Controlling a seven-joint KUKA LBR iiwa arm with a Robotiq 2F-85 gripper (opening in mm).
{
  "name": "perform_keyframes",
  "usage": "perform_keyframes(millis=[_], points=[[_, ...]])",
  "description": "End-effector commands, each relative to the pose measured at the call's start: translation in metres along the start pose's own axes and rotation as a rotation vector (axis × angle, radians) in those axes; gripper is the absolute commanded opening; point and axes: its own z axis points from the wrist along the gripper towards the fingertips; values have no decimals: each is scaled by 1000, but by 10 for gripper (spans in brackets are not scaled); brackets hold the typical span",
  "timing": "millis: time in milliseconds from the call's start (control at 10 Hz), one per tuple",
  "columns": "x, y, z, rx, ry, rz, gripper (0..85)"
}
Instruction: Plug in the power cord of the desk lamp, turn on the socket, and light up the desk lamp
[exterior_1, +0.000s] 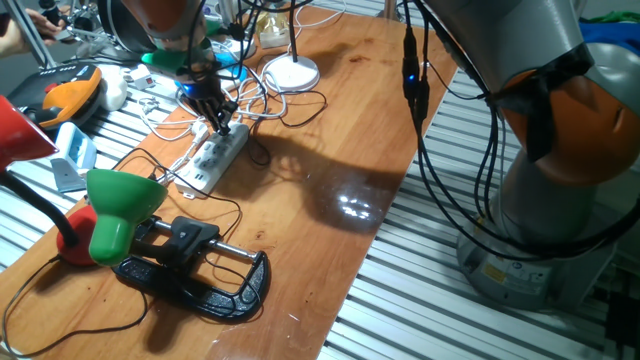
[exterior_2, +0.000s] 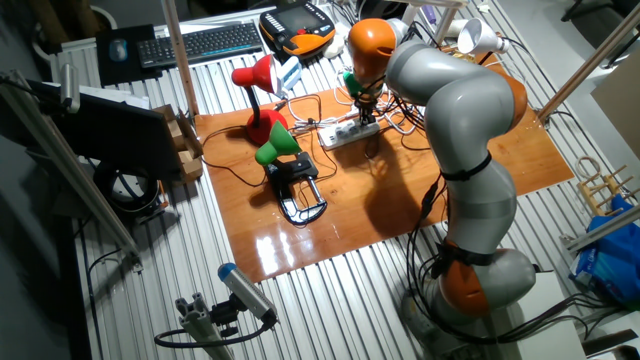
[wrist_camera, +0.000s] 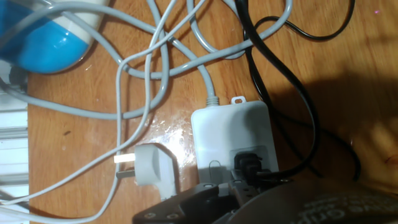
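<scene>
White socket (wrist_camera: 231, 138) lies on the wooden desk (exterior_1: 330, 150), the black plug (wrist_camera: 249, 163) seated at its cable end. My gripper (exterior_1: 215, 110) hovers above; jaws nearly closed. Plugging looks done; switching comes next.

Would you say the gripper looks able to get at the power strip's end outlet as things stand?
Probably yes. The gripper already hangs right over the cable end of the socket, and in the hand view a black plug sits at that end outlet. Loose white cables lie beside it, not across it.
</scene>
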Motion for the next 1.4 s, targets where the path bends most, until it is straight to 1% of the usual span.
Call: perform_keyframes(millis=[0, 600, 700, 1300], points=[[0, 0, 0, 0, 0, 0, 0], [1, 0, 3, 0, -3, 3, 0], [1, 0, 4, 0, 1, 3, 0], [1, 0, 6, 0, 1, 8, 0]])
